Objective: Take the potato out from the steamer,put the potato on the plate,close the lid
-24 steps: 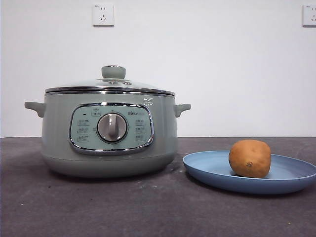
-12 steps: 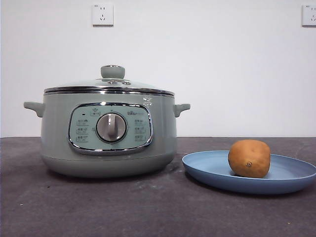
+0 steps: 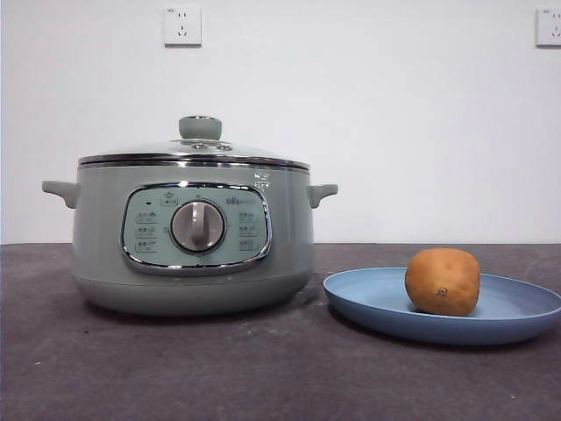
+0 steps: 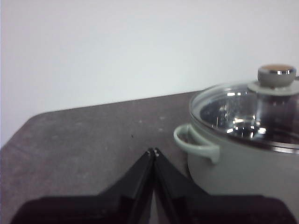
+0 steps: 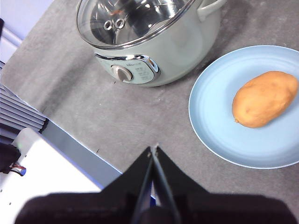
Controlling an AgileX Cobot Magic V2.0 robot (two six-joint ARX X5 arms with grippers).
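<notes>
Front view shows the steamer (image 3: 193,237) on the dark desk (image 3: 263,377) with the lid (image 3: 195,151) seated on its rim, and just beside it the plate (image 3: 377,303) carrying the potato (image 3: 443,281). Neither arm appears there. Seen from the left wrist, the left hand (image 4: 153,151) has its jaws pressed together on nothing, near the steamer's side handle. The right hand (image 5: 153,149), likewise closed and empty, hangs above the desk's near edge, apart from plate and steamer.

A plain white wall (image 3: 394,132) with two sockets (image 3: 182,25) rises behind the dark grey table (image 3: 263,368).
</notes>
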